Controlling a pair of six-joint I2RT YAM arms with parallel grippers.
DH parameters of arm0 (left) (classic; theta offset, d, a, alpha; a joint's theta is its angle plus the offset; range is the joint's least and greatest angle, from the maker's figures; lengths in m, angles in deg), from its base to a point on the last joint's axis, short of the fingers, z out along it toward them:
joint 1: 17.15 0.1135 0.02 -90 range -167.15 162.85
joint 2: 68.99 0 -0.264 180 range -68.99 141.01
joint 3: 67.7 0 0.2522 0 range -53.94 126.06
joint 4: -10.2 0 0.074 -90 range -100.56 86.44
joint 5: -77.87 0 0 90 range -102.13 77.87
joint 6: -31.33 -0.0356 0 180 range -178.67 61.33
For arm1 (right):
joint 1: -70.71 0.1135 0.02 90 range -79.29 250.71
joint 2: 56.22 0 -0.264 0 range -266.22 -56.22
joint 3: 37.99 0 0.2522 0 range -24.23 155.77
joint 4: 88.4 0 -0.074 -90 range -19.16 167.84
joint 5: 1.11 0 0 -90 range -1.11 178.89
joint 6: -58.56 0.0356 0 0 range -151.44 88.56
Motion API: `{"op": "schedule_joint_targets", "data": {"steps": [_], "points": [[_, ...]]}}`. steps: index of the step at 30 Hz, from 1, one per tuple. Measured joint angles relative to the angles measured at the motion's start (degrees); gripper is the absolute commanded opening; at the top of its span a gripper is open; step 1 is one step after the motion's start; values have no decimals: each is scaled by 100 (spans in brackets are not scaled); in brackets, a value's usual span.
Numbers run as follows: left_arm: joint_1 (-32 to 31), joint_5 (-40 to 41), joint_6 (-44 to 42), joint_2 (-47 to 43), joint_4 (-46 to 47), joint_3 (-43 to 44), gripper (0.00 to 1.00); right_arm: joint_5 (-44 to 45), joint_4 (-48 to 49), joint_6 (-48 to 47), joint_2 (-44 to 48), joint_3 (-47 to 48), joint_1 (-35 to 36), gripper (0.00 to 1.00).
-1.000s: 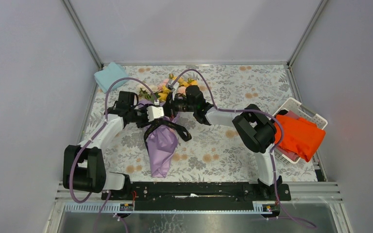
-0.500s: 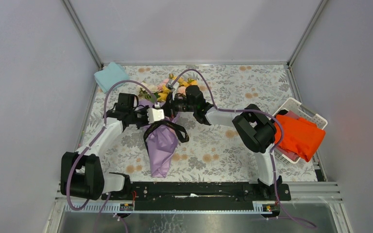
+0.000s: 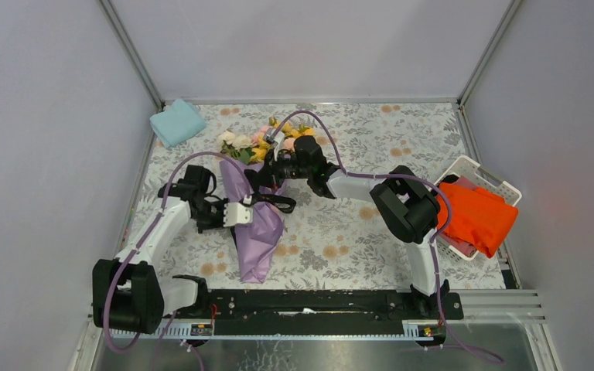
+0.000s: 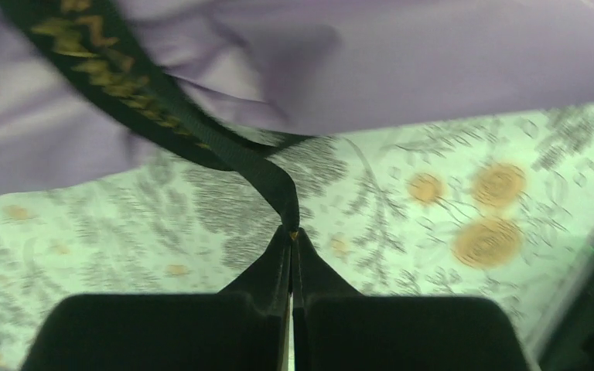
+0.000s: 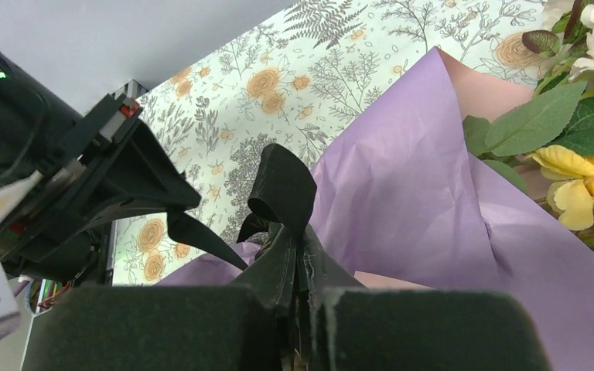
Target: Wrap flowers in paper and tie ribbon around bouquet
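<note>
Left wrist view is pretty much all motion smear: the gold lettering on the ribbon [image 4: 162,100] is unreadable, and the strap runs out of the upper left corner. The paper [image 4: 433,62] gets chopped by the top edge. In the right wrist view the flowers [image 5: 580,147] are clipped at the right edge, stems buried in the wrap. From the top, the bouquet [image 3: 257,232] has its neck under the right gripper [image 3: 261,179], and how the ribbon lies there is too tiny to make out.
</note>
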Motion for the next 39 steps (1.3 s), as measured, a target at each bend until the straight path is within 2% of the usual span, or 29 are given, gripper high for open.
{"op": "schedule_joint_targets", "data": {"steps": [4, 9, 10, 12, 13, 14, 15, 17, 18, 21, 24, 27, 29, 31, 33, 36, 39], "points": [[31, 409, -267, 57, -400, -284, 0, -2, -120, -63, -2, 15, 0, 0], [216, 800, -597, 195, -372, -675, 0, -9, -254, -125, -2, 68, 0, 0], [227, 824, -669, 192, -369, -752, 0, -20, -286, -136, -2, 81, 0, 4], [234, 837, -787, 195, -372, -848, 0, -50, -369, -146, -2, 118, 0, 22], [234, 831, -828, 195, -372, -855, 9, -61, -426, -146, -2, 144, 0, 35], [234, 813, -868, 195, -358, -855, 27, -68, -466, -149, -2, 168, 0, 47], [234, 796, -922, 192, -343, -855, 38, -74, -514, -168, -2, 195, 0, 59], [234, 767, -990, 192, -328, -855, 46, -74, -651, -232, -2, 254, 0, 90], [234, 745, -1014, 190, -321, -855, 47, -74, -752, -249, -2, 286, 0, 98], [238, 693, -1029, 190, -348, -800, 51, -122, -1331, -457, 13, 481, -2, 100], [262, 457, -879, 199, -483, -278, 55, -227, -1888, -592, 236, 494, -57, 100], [273, -15, -516, 271, -555, 739, 67, -393, -2015, -636, 962, -151, -348, 100], [273, -365, -61, 343, -505, 1344, 70, -472, -2004, -780, 1692, -837, -761, 100], [273, -632, 656, 457, -352, 1711, 71, -466, -2002, -1021, 2090, -1191, -1071, 97], [273, -837, 1792, 706, -28, 1996, 71, -466, -1921, -1283, 2192, -1401, -1215, 91], [273, -1095, 3353, 1108, 492, 2127, 73, -496, -1827, -1655, 1893, -1624, -1141, 84], [275, -1349, 4551, 1327, 839, 2092, 76, -514, -1829, -1980, 1316, -1681, -1058, 84]]}}
